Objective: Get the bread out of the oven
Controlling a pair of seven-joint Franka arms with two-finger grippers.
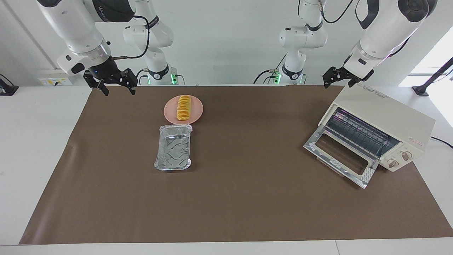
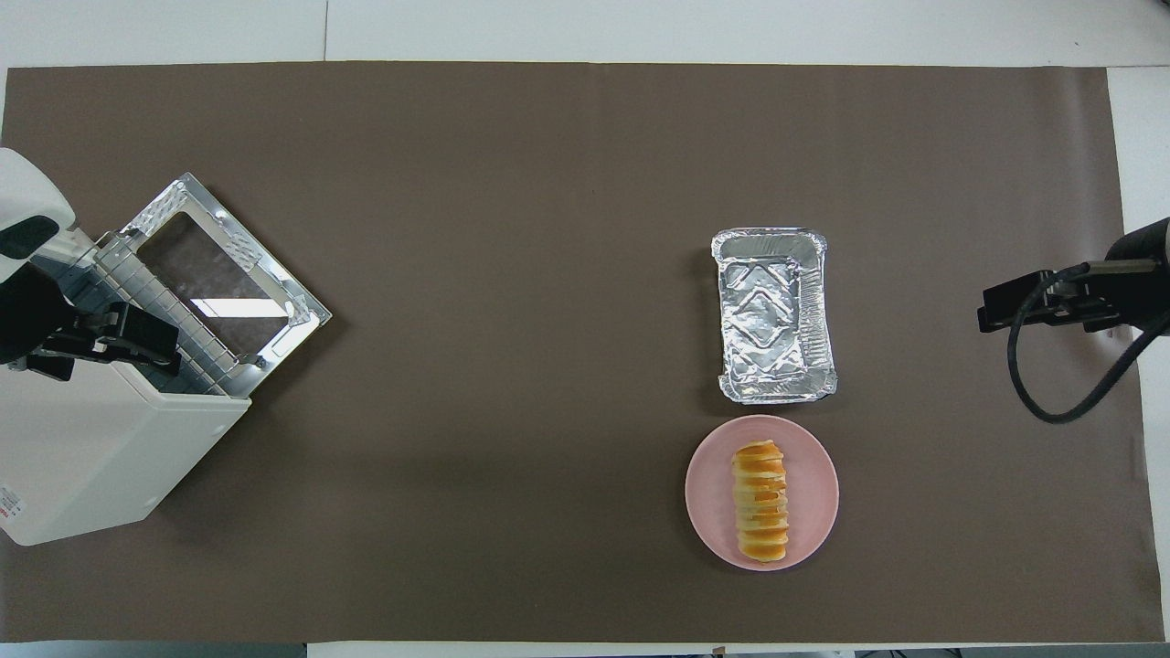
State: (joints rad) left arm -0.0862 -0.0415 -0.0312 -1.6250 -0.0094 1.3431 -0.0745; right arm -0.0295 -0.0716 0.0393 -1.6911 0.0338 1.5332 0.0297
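- Facing view: the bread [image 1: 183,107] lies on a round pink plate [image 1: 196,112], outside the oven [image 1: 385,117], toward the right arm's end of the counter [image 1: 247,198].
- A silver foil tray [image 1: 173,148] sits just beside the plate, farther from the robots than it, and nothing is in it.
- The oven stands at the left arm's end of the counter, turned at an angle, its glass door [image 1: 339,156] dropped open and the wire rack [image 1: 357,132] showing bare inside; two round knobs are on its front.
- The right gripper [image 1: 110,82] hangs in the air over the edge of the brown mat near the right arm's base, jaws apart and holding nothing.
- The left gripper [image 1: 338,76] hangs just above the oven's top corner nearest the robots, jaws apart, nothing between them.
- Overhead view: the bread [image 2: 760,501] lies lengthwise across the plate [image 2: 813,475], pointing away from the robots, with the foil tray [image 2: 772,315] just beside the plate's farther rim.
- The oven [image 2: 101,457] is well apart from them, its open door [image 2: 224,274] lying flat over the mat.
- The left gripper [image 2: 137,336] is over the oven's front edge; the right gripper [image 2: 1015,306] is over the mat's edge at the right arm's end, a black cable looping under it.
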